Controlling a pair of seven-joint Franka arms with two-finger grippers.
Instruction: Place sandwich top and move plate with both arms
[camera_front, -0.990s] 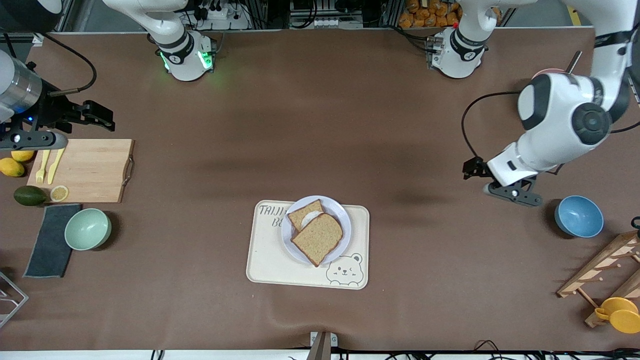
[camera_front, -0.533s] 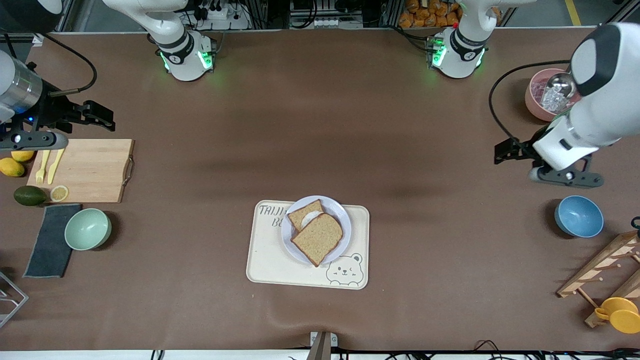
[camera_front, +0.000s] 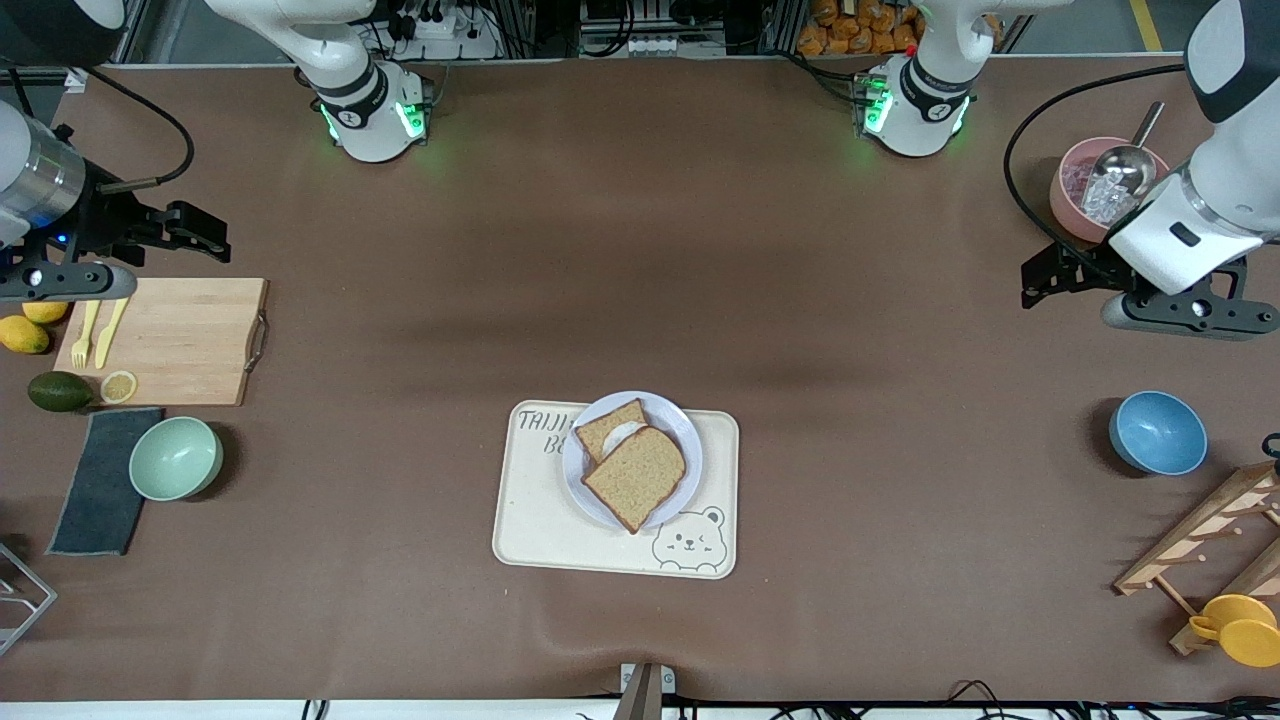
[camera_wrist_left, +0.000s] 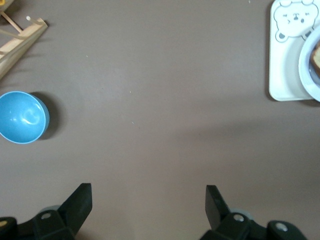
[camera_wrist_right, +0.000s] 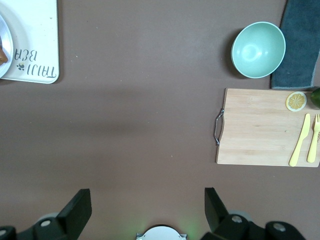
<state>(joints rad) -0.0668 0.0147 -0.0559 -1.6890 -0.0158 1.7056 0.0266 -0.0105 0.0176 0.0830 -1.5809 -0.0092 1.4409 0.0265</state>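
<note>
The left claw (camera_front: 1040, 285) hangs over bare brown tabletop (camera_front: 640, 250) at the left arm's end, its black fingers (camera_wrist_left: 80, 202) spread wide with nothing between them; the round blue bowl (camera_front: 1157, 432) sits near it, and the pink bowl with a metal scoop (camera_front: 1098, 186) lies beside its wrist. The right claw (camera_front: 195, 232) waits over the right arm's end of the tabletop, just above the edge of the pale wooden cutting board (camera_front: 180, 340), its fingers (camera_wrist_right: 77, 207) likewise spread and empty.

Well apart from both claws, midway between them and nearer the front camera, the small round lavender-grey plate (camera_front: 675, 425) rests on the cream rectangular tray with a bear drawing (camera_front: 530, 520). On the plate, the light-brown speckled sandwich top (camera_front: 636, 476) lies tilted over a second bread slice (camera_front: 606, 425), leaving a patch of white egg showing between them.

Over the last second the left claw has drawn away from the plate, toward the pink bowl. The right claw, plate and bread have not moved.
</note>
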